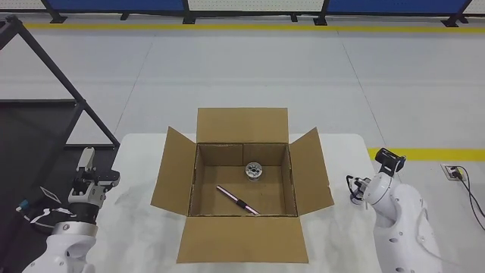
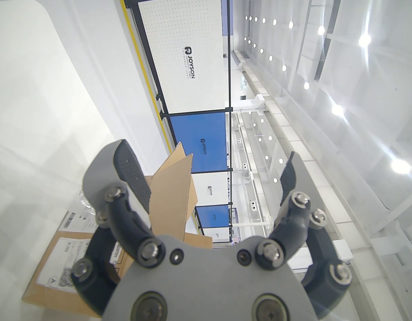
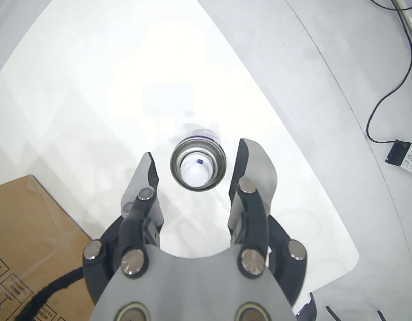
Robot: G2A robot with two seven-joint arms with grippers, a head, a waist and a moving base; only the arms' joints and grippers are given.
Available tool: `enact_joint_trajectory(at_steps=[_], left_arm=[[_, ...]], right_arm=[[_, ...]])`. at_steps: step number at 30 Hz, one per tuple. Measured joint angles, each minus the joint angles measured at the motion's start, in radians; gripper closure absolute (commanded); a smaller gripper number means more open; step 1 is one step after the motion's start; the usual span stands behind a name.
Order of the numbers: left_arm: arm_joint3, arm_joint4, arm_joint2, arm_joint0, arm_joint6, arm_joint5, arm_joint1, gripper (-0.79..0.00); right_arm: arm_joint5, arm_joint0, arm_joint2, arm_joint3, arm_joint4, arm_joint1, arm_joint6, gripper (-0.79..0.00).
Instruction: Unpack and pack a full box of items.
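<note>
An open cardboard box [image 1: 242, 239] stands in the middle of the white table [image 1: 136, 220], all flaps folded out. Inside it lie a round metal item [image 1: 253, 171] and a pink pen [image 1: 237, 200]. My right gripper [image 3: 197, 155] is open over the table's right side. A metal-ended can [image 3: 197, 168] with a purple band stands between its fingers [image 3: 249, 168], untouched. From above, that gripper [image 1: 356, 188] is right of the box. My left gripper [image 2: 206, 155] is open and holds nothing. It is left of the box [image 2: 68, 252], level with a raised flap [image 2: 174, 182].
A black frame [image 1: 45, 83] stands beside the table's left edge. The table's rounded right corner [image 3: 346, 252] is close to my right gripper. A power adapter [image 3: 406, 158] and cables lie on the floor beyond it. Bare table surrounds the box.
</note>
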Motion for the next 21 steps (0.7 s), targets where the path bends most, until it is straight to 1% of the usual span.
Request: enact_joint_trajectory(at_steps=[2,4,7,11,14,16,18,21], left_arm=[[0.000,0.000,0.000,0.000,0.000,0.000,0.000,-0.785],[0.000,0.000,0.000,0.000,0.000,0.000,0.000,-0.785],[0.000,0.000,0.000,0.000,0.000,0.000,0.000,-0.785],[0.000,0.000,0.000,0.000,0.000,0.000,0.000,-0.785],[0.000,0.000,0.000,0.000,0.000,0.000,0.000,-0.785],[0.000,0.000,0.000,0.000,0.000,0.000,0.000,-0.785],[0.000,0.000,0.000,0.000,0.000,0.000,0.000,-0.785],[0.000,0.000,0.000,0.000,0.000,0.000,0.000,-0.785]], right_arm=[[0.004,-0.001,0.009,-0.014,-0.002,-0.004,-0.004,-0.785],[0.010,-0.011,0.020,-0.045,-0.004,-0.006,-0.010,-0.785],[0.014,-0.050,0.041,-0.153,0.000,-0.011,-0.014,-0.785],[0.011,-0.122,0.053,-0.381,0.045,-0.021,-0.011,-0.785],[-0.005,-0.161,0.018,-0.544,0.052,-0.026,0.002,-0.785],[-0.032,-0.178,-0.018,-0.632,0.057,-0.027,0.009,-0.785],[-0.087,-0.196,-0.063,-0.715,0.079,-0.028,0.009,-0.785],[-0.192,-0.214,-0.134,-0.790,0.105,-0.026,-0.001,-0.785]])
